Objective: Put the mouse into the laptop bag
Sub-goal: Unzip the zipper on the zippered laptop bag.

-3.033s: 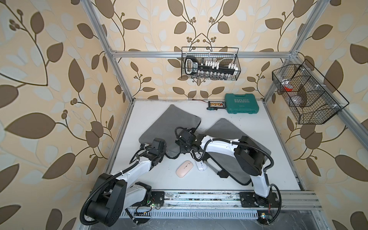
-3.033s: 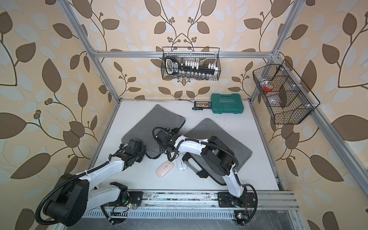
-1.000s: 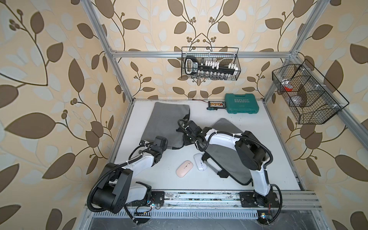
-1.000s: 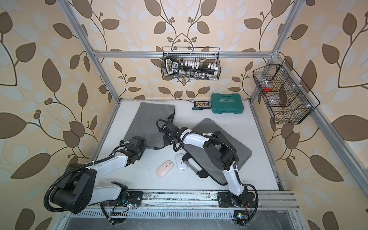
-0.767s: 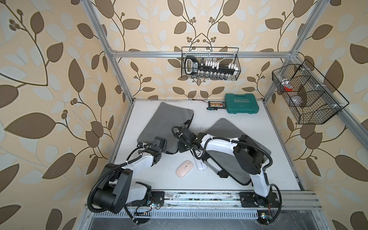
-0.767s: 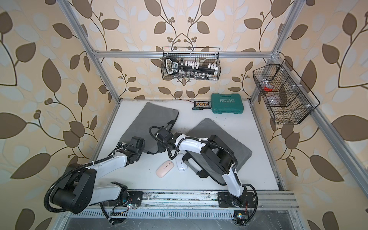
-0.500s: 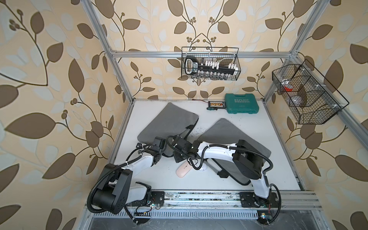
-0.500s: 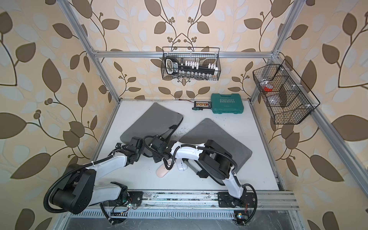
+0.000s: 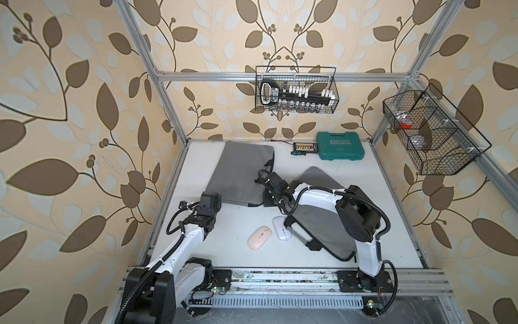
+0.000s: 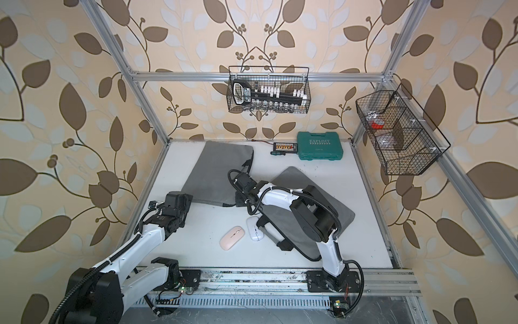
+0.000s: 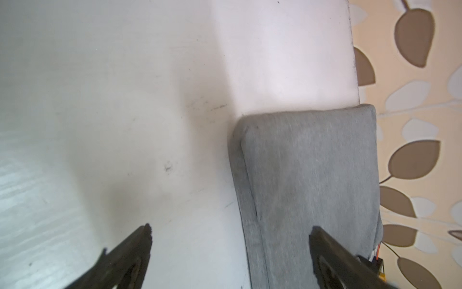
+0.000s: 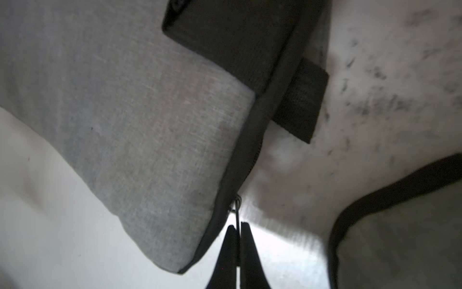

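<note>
Two mice lie side by side near the table's front: a pink mouse (image 9: 259,238) (image 10: 232,237) and a white mouse (image 9: 282,232) (image 10: 255,232). A grey laptop bag (image 9: 241,174) (image 10: 217,174) (image 11: 310,175) (image 12: 125,112) lies flat at the back left. My left gripper (image 9: 210,199) (image 10: 179,199) (image 11: 230,227) is open over the bag's near left corner, one finger above the table and one above the fabric, holding nothing. My right gripper (image 9: 266,199) (image 10: 238,200) (image 12: 238,225) is shut on the thin black zipper pull (image 12: 237,212) at the bag's near right corner.
A second grey bag (image 9: 322,218) (image 12: 400,237) lies to the right under my right arm, its black handle (image 9: 300,235) beside the white mouse. A green tool case (image 9: 340,146) and a small black device (image 9: 305,147) sit at the back wall. Wire baskets (image 9: 295,94) (image 9: 429,131) hang above.
My left gripper opened and let go of the bag's corner. My right gripper carried the bag's zipper corner back and to the right, and the bag now lies squarer toward the back wall.
</note>
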`<state>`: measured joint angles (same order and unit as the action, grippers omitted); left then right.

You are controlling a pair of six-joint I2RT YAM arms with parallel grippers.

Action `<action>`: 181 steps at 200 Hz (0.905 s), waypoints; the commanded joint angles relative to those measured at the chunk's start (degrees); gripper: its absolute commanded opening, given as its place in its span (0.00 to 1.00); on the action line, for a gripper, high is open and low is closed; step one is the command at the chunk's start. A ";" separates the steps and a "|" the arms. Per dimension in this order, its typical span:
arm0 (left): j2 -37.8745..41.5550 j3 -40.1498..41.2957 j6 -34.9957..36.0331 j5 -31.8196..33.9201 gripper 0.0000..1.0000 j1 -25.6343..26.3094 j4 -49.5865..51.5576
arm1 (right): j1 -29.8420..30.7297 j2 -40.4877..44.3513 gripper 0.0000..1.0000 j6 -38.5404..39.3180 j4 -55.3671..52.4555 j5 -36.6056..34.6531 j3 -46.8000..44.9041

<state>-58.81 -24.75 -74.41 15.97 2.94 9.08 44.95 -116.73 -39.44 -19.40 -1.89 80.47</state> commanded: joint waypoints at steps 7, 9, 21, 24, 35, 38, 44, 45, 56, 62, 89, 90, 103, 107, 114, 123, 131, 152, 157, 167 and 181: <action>-3.73 0.34 6.47 -10.81 0.99 -3.66 -6.40 | -2.38 -0.51 0.00 0.13 -1.33 -0.70 1.66; -4.03 0.17 6.65 -11.16 0.99 -3.71 -6.56 | -2.49 -0.52 0.00 0.10 -1.45 -0.74 1.72; -5.73 -0.18 7.34 -12.87 0.99 -3.89 -8.75 | -3.17 -0.82 0.00 0.28 -1.91 -0.80 2.27; -6.09 -0.22 7.44 -13.15 0.99 -3.91 -9.11 | -3.27 -0.91 0.00 0.35 -2.00 -0.71 2.47; -7.52 -0.67 7.61 -13.89 0.99 -3.87 -10.19 | -3.87 -1.52 0.00 0.63 -2.54 -0.69 3.17; -7.93 -0.86 7.61 -14.05 0.99 -3.90 -10.29 | -3.98 -1.67 0.00 0.71 -2.79 -0.67 3.50; -8.89 -1.41 7.70 -14.12 0.99 -3.97 -10.16 | -4.39 -2.04 0.00 0.76 -3.13 -0.66 3.98; -9.05 -1.47 7.70 -14.16 0.99 -3.98 -10.15 | -4.46 -2.07 0.00 0.76 -3.16 -0.61 4.03; -11.00 -2.11 7.96 -14.73 0.99 -4.08 -10.83 | -4.93 -2.64 0.00 1.04 -3.42 -0.18 4.58; -12.18 -2.30 8.05 -15.14 0.99 -4.08 -11.49 | -5.06 -2.88 0.00 1.19 -3.45 0.02 4.74; -17.78 -3.15 7.88 -17.29 0.99 -4.35 -15.41 | -5.05 -3.02 0.00 1.38 -3.28 0.47 4.96; -17.98 -3.13 7.88 -17.38 0.98 -4.35 -15.54 | -5.05 -3.05 0.00 1.38 -3.28 0.52 4.96; -20.36 -3.92 8.20 -17.96 0.92 -4.35 -16.89 | -5.05 -3.06 0.00 1.33 -3.15 1.02 4.94; -20.96 -4.48 8.34 -17.99 0.88 -4.35 -16.90 | -5.09 -3.07 0.00 1.38 -3.11 1.16 4.81; -22.06 -5.07 8.57 -18.14 0.78 -4.33 -17.01 | -5.00 -2.99 0.00 1.43 -3.03 1.28 4.71; -23.34 -5.52 8.67 -18.20 0.65 -4.33 -18.31 | -4.64 -2.85 0.00 1.54 -2.83 1.34 4.53; -25.85 -5.94 8.75 -18.13 0.52 -4.30 -19.40 | -4.31 -2.85 0.00 1.71 -2.58 1.69 4.35; -28.99 -7.71 9.32 -17.27 0.23 -4.35 -19.41 | -3.43 -2.80 0.00 1.60 -2.29 1.93 4.24; -29.24 -7.76 9.29 -16.97 0.17 -4.35 -19.45 | -3.26 -2.76 0.00 1.56 -2.16 2.10 4.16; -29.20 -6.98 8.59 -16.06 0.07 -4.35 -19.95 | -3.03 -2.80 0.00 1.20 -2.35 2.07 4.13; -28.25 -5.21 7.20 -14.59 0.01 -4.32 -20.51 | -2.42 -2.01 0.00 -0.51 -2.85 2.39 3.39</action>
<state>-86.74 -32.05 -66.54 -0.91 -1.41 -13.10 41.25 -118.48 -38.57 -21.61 -0.84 83.59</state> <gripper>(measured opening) 0.069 0.053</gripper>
